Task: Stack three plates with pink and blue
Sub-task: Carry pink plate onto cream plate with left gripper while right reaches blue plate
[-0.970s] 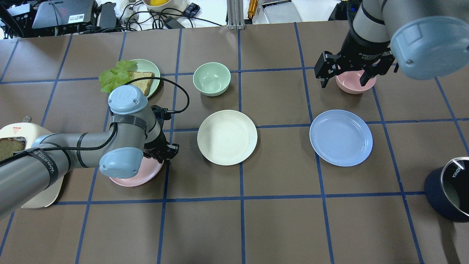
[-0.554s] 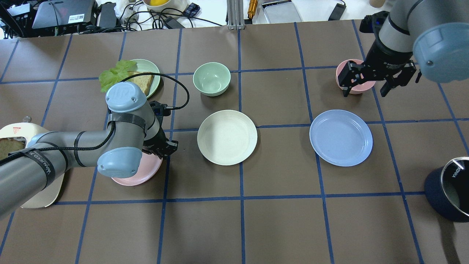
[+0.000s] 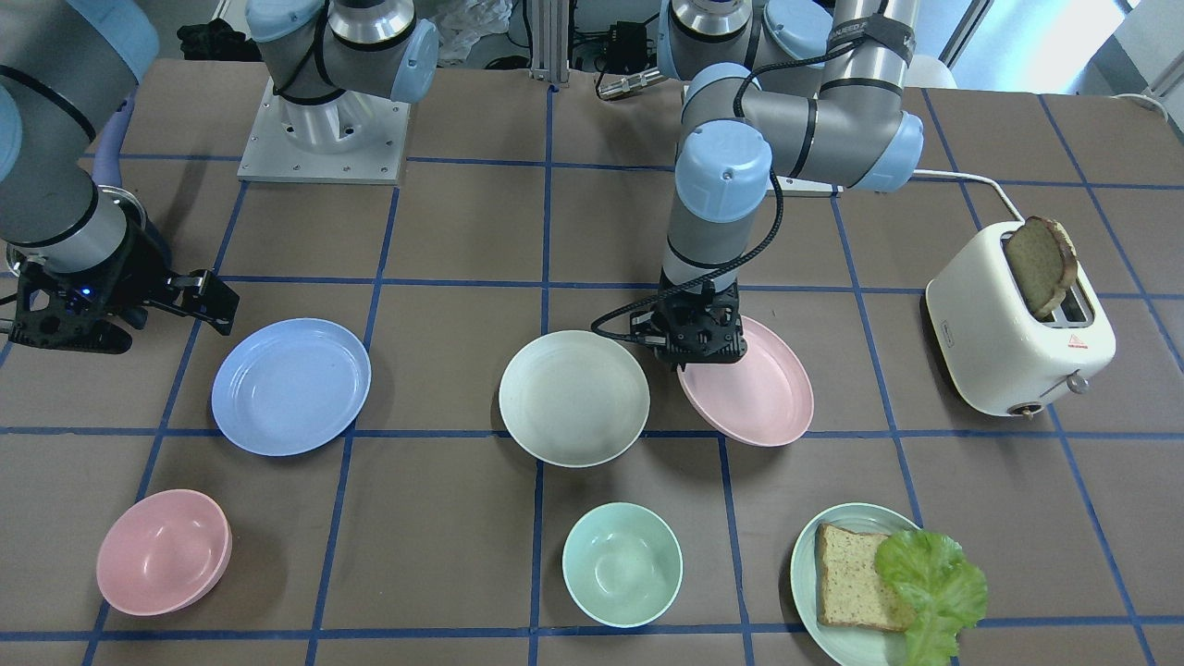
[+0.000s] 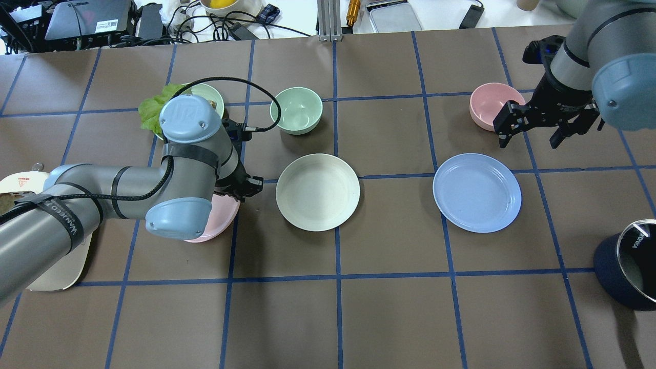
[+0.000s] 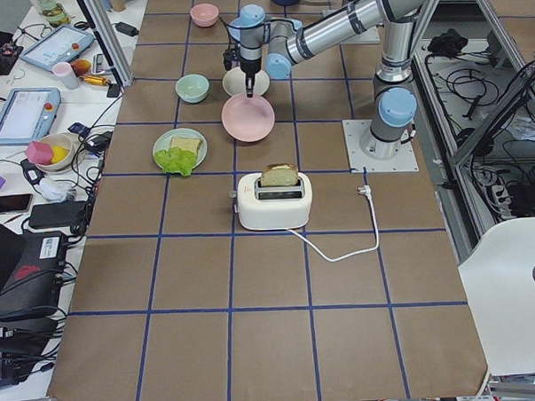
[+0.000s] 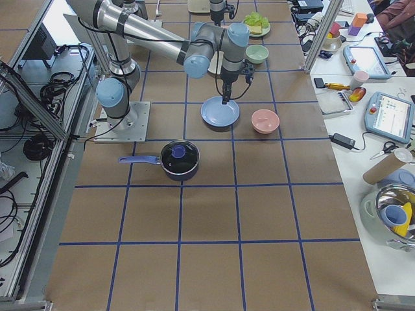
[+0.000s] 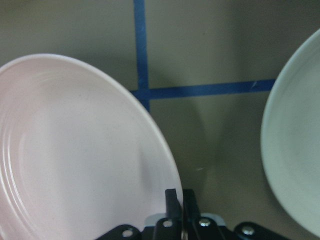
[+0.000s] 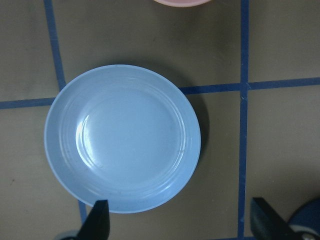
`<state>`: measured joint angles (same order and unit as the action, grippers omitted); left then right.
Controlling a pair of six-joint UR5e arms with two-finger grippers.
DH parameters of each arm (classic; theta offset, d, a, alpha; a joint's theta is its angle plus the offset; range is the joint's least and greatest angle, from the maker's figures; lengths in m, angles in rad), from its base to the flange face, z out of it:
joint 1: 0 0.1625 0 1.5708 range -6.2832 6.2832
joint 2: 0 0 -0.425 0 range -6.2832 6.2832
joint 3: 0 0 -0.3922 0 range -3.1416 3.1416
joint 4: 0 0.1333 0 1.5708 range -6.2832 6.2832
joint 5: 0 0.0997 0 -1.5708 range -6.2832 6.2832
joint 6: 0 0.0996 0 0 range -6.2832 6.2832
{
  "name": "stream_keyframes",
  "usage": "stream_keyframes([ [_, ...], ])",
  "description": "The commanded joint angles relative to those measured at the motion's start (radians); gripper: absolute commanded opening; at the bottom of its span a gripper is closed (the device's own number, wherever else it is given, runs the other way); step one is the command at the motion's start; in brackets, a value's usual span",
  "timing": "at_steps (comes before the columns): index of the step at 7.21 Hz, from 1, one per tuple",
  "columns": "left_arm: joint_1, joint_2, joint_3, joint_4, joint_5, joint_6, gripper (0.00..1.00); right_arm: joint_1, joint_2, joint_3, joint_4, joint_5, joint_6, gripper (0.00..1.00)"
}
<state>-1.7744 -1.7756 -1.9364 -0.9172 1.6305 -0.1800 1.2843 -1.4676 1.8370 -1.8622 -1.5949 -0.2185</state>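
The left gripper (image 7: 177, 202) pinches the rim of the pink plate (image 3: 754, 393), seemingly lifted, just beside the cream plate (image 3: 573, 398), while the right gripper (image 4: 529, 138) hangs spread wide near the blue plate (image 4: 476, 192).

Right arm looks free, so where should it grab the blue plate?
Pinch the blue plate by its raised rim, coming straight down on the edge nearest the open right gripper. It lies flat on the table, so only that lip offers a hold.

Colours: cream-white plate (image 4: 318, 192), pale pink plate (image 3: 763, 398), light blue plate (image 4: 476, 192); mint-green bowl (image 4: 296, 110); white toaster (image 3: 1008, 342); brown, blue-gridded table (image 4: 389, 307).
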Motion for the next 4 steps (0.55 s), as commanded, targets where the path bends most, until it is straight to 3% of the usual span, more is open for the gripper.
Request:
stream_keyframes([
  [1, -0.095, -0.048, 0.143, -0.065, -0.017, -0.119, 0.00, -0.065, 0.039, 0.108, -0.130, -0.003, -0.053, 1.00],
  [3, -0.241, -0.135, 0.268, -0.090, -0.001, -0.193, 0.00, -0.080, 0.046, 0.152, -0.170, 0.000, -0.077, 1.00],
  [4, -0.252, -0.183, 0.321, -0.101, -0.012, -0.212, 0.00, -0.083, 0.073, 0.178, -0.231, 0.007, -0.076, 1.00],
])
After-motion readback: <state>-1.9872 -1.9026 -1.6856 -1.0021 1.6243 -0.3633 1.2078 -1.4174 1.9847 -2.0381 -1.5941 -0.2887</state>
